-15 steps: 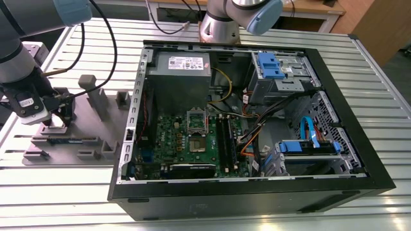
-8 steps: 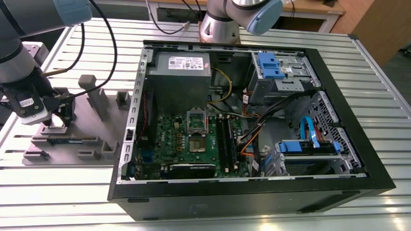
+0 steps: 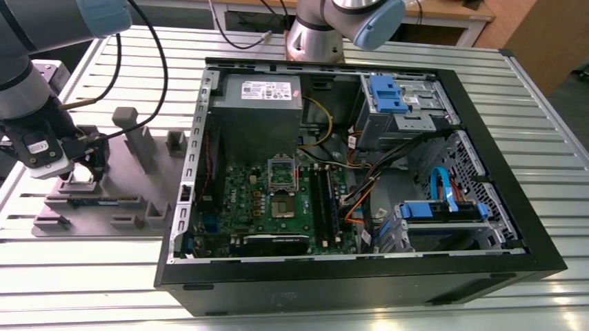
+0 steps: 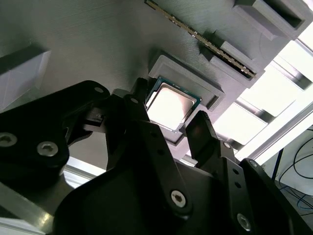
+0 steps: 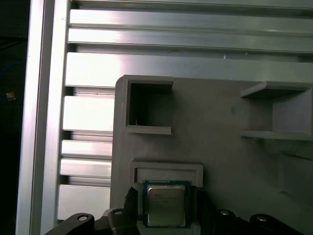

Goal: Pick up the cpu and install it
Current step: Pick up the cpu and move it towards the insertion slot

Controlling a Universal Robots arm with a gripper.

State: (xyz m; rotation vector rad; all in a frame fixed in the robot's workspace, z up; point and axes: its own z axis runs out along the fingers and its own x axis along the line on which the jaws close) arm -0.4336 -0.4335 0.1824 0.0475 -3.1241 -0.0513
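Cpu [image 4: 171, 105] lies flat in its pocket of the grey holder [image 5: 220, 147], straight between my claw's fingers.
My claw [image 4: 170, 110] is spread, one finger on each side of the chip, gripping nothing. The pocket's raised rim [image 5: 166, 169] crowds it, and a memory stick [image 4: 205, 41] lies near. The green board [image 3: 248, 207] sits in the case [image 3: 350, 283] on the desk [image 3: 92, 289], well apart toward the exterior view's right.

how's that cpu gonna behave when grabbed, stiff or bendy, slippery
The cpu looks like a flat, rigid square, so it probably won't flex. Its smooth metal top and thin edges suggest it may slip from a light pinch. Lying flat in the recess of the gray holder, it likely won't roll or tip.
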